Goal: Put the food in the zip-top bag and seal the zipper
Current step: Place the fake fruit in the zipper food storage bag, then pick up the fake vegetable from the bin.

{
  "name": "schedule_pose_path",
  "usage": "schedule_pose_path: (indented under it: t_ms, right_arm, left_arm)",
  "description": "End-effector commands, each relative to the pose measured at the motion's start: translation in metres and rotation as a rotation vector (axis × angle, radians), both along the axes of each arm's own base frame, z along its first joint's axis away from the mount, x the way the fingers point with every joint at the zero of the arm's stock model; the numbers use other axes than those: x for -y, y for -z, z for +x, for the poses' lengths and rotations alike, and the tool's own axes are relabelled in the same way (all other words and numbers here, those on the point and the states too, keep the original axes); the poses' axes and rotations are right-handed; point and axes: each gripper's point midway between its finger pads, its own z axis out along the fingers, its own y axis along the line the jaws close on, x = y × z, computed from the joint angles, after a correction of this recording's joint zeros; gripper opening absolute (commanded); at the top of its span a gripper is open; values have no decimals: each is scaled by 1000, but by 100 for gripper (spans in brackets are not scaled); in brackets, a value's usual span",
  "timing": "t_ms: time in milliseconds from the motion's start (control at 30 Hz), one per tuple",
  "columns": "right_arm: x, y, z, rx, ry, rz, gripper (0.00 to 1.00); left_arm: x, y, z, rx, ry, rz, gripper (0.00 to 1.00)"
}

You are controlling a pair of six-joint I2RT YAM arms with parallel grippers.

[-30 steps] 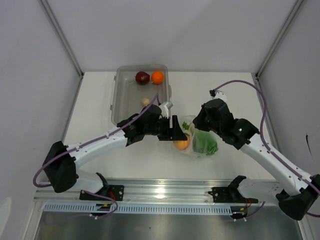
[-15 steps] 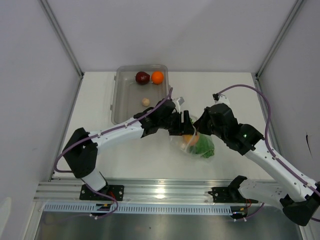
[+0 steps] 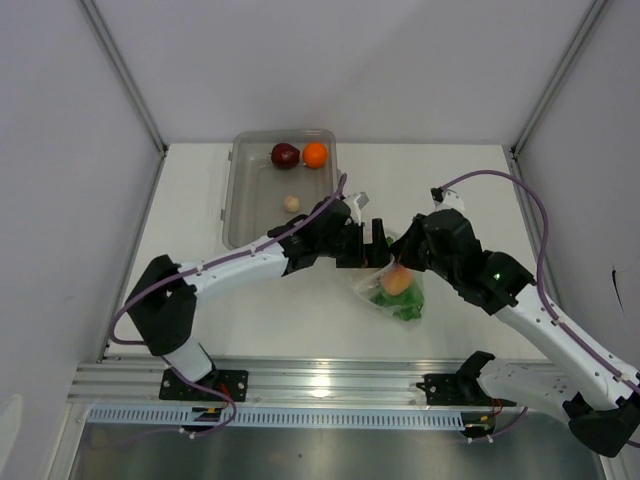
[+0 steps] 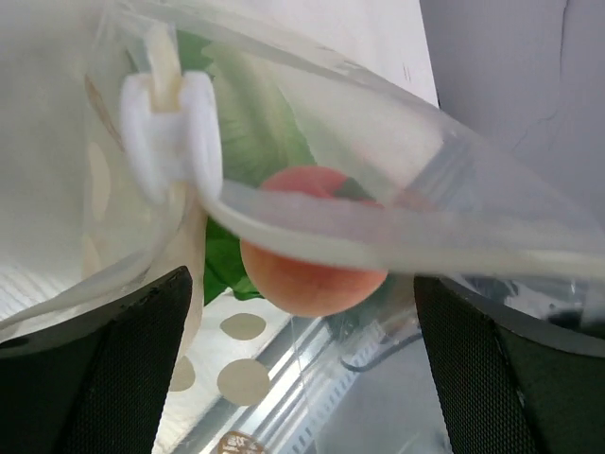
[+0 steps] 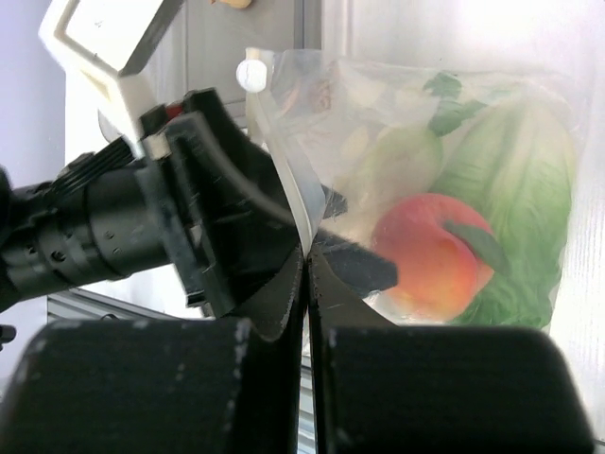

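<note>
Sitting newly dropped inside zip-top bag (image 3: 366, 286): peach-coloured fruit (image 3: 397, 281).

your worktop (image 3: 250, 300) is a plain white surface, closed in on three sides by pale wall panels (image 3: 330, 70). two items lie on it. a grey translucent tray (image 3: 228, 205) sits flat at the far left, its long side running away from you and its far end close to the back panel. a clear zip-top bag (image 3: 362, 288) lies right of centre, nearer to you than the tray and apart from it. its lower end is down on the surface; you cannot tell from overhead whether its mouth end touches. along the near edge the surface meets a metal rail (image 3: 330, 380).
</note>
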Motion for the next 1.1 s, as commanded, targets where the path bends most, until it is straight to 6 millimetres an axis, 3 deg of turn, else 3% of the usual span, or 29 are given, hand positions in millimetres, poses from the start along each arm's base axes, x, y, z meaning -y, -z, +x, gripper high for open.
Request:
schedule_pose_path:
  t_ms: [0,33,100,300,400,433,533,567,700,733,767,833,867,900,1000,1033,1067]
  right_arm:
    - [3,-9,1,35,16,14,0]
    - [4,-9,1,35,19,9,0]
    - [7,-6,0,32,26,-3,0]
    - [17,-2,-1,35,48,-28,0]
    - [18,-2,-1,37,46,-35,0]
    - [18,-2,-1,36,43,-38,0]
    - [17,-2,-1,35,36,-46,0]
    - [17,-2,-1,33,34,-51,0]
    - [20,1,-1,32,33,-67,0]
    - [20,2,-1,30,33,-71,0]
    - [20,4,-1,27,33,-75,0]
    - [20,4,-1,28,28,-80,0]
    - [19,5,-1,26,25,-81,0]
    - [19,5,0,26,24,-84,0]
    - [19,7,2,28,21,-92,0]
    - [19,11,3,23,18,-102,0]
    - [19,12,4,24,16,-104,0]
  left_arm:
    - [-12,-31,-4,138,14,-50,100]
    - [-16,-47,-6,178,13,-83,99]
    - [-27,-40,-12,207,18,-74,100]
    - [-62,-66,-11,374,-56,-70,99]
    - [-82,-72,3,441,-137,17,99]
    - [-87,-88,11,485,-169,28,100]
    - [-110,-93,34,514,-259,126,99]
    - [-114,-104,42,533,-278,129,99]
    - [-149,-102,79,484,-377,164,99]
    - [-154,-91,88,443,-395,181,100]
    - [-158,-99,99,433,-420,169,99]
    - [-177,-96,118,374,-461,192,99]
    - [-178,-74,130,318,-464,246,99]
    - [-185,-80,143,309,-486,260,100]
    - [-197,-39,171,201,-472,417,99]
    - [-193,-64,188,246,-458,401,100]
    - [-196,-24,191,143,-421,494,99]
